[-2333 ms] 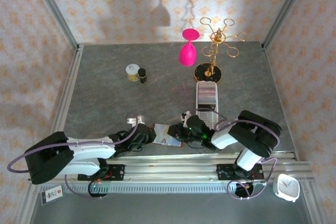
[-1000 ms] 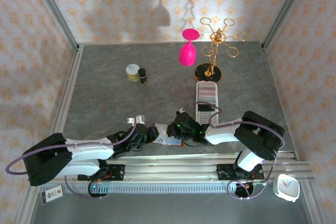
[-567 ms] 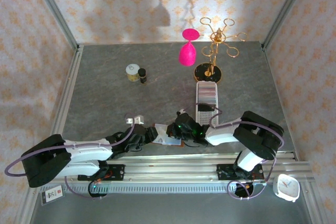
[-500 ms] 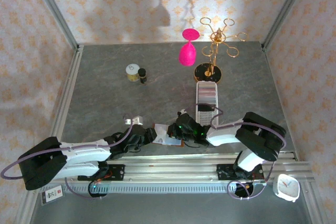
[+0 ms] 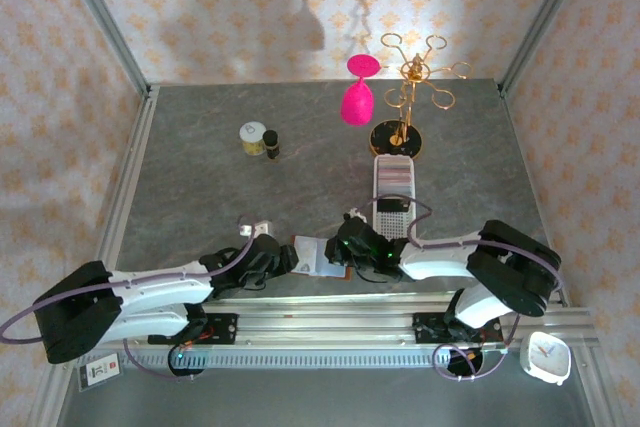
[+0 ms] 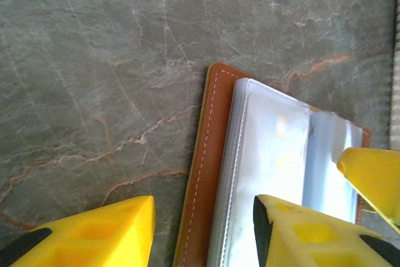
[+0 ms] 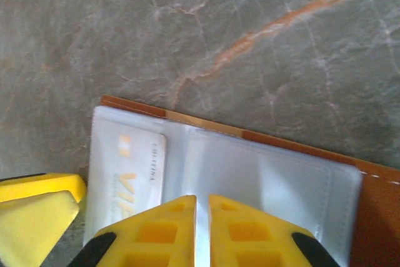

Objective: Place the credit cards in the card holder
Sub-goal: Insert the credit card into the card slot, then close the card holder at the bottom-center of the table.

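Observation:
The card holder (image 5: 311, 256) lies open near the table's front edge, its brown leather border (image 6: 210, 148) framing clear plastic sleeves (image 7: 275, 176). One pale credit card (image 7: 128, 164) with orange print sits inside the left sleeve, also visible as the card (image 6: 278, 148) in the right wrist view. My left gripper (image 6: 203, 232) is open and straddles the holder's left edge, one finger (image 6: 300, 232) on the sleeves, the other on the table. My right gripper (image 7: 202, 232) hovers over the sleeves with its jaws almost together; a pale sliver shows in the slit.
A long white perforated tray (image 5: 392, 209) lies just behind the right arm. Farther back stand a gold rack (image 5: 405, 107), a pink glass (image 5: 357, 97), a small jar (image 5: 253, 137) and a dark bottle (image 5: 271, 144). A white clock (image 5: 546, 357) sits off the table, front right.
The right gripper moved left over the holder, then drew back slightly to the right. The left gripper slid closer along the holder's left edge and widened a lot.

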`<state>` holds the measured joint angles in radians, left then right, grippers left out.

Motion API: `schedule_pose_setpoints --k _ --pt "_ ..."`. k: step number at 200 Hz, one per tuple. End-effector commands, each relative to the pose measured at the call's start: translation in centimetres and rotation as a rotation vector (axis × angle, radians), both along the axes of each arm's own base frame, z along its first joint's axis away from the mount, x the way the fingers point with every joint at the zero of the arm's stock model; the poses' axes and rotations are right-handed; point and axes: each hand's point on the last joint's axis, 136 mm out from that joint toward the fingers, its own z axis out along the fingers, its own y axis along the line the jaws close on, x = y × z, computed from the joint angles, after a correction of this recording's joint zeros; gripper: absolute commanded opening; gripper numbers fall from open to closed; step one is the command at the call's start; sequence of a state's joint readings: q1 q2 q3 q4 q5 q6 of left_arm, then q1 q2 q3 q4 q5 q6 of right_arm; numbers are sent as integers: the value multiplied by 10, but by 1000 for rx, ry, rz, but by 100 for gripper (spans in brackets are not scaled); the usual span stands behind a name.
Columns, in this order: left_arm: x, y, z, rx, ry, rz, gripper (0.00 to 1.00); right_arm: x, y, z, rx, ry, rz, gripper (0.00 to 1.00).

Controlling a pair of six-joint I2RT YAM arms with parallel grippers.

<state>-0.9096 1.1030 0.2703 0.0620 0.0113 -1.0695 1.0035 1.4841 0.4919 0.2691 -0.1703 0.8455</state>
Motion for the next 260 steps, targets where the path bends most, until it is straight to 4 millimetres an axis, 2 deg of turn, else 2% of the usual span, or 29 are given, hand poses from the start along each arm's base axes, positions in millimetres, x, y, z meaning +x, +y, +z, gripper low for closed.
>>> schedule_pose_setpoints --k 1,29,53,79,111,220,260 --pt "-11 7 -14 102 60 -60 50 0 -10 -16 -89 5 -11 11" --pt "-13 -5 -13 81 82 -96 51 -3 -12 -26 -97 26 -9 10" --pt "-14 -20 -9 31 97 -135 51 -5 -15 -29 -89 27 -13 10" --pt "-14 -27 -8 27 113 -155 50 -7 -18 -32 -87 28 -18 10" --pt "-12 -38 3 2 103 -176 50 -8 -19 -34 -78 29 -20 9" --pt "-8 -45 13 -35 97 -158 50 -12 -24 -40 -60 38 -34 8" --pt "-3 -44 29 -120 58 -95 49 -13 -25 -40 -50 39 -42 8"
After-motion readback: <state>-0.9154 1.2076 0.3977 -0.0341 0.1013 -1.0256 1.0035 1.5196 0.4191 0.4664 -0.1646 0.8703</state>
